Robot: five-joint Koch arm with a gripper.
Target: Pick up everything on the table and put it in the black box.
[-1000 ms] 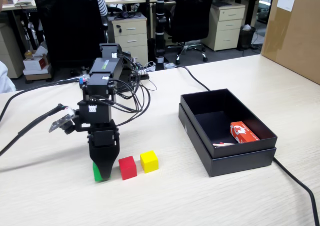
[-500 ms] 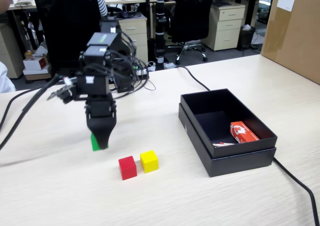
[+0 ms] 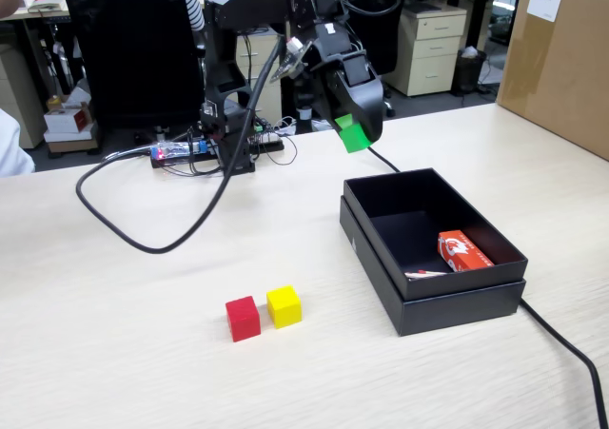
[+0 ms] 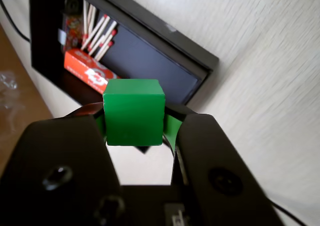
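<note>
Nearest in the fixed view, on the pale beige wood-grain desk top [image 3: 114, 353]: a small solid red cube [image 3: 243, 318] and a small solid yellow cube [image 3: 284, 306], just beside each other, both resting on the surface and well apart from the arm. To their right in that view, a shallow rectangular matte black cardboard box with a nested double rim [image 3: 476, 301], open-topped; inside, a red-orange printed packet with white marks [image 3: 465, 251] and some loose matchsticks [image 4: 100, 33], seen best in the wrist view. No cube visible inside. A black cable [image 3: 566, 348] trailing off the box's near right corner.

Farther back and raised well above the desk: black gripper [image 3: 353, 134], pinching a small solid green cube [image 3: 353, 134]. In the wrist view, green cube [image 4: 133, 111] clamped between both jaws of the gripper [image 4: 134, 117], box rim and interior below and beyond it. Held near the box's far left corner in the fixed view, seemingly not over the opening yet.

Farthest: a big brown cardboard carton [image 3: 557, 58] on the right, office chairs and drawer units behind.

Progress, judged: first cube lifted and in transit, none delivered. Left to do: release green into the box, then fetch red and yellow.
</note>
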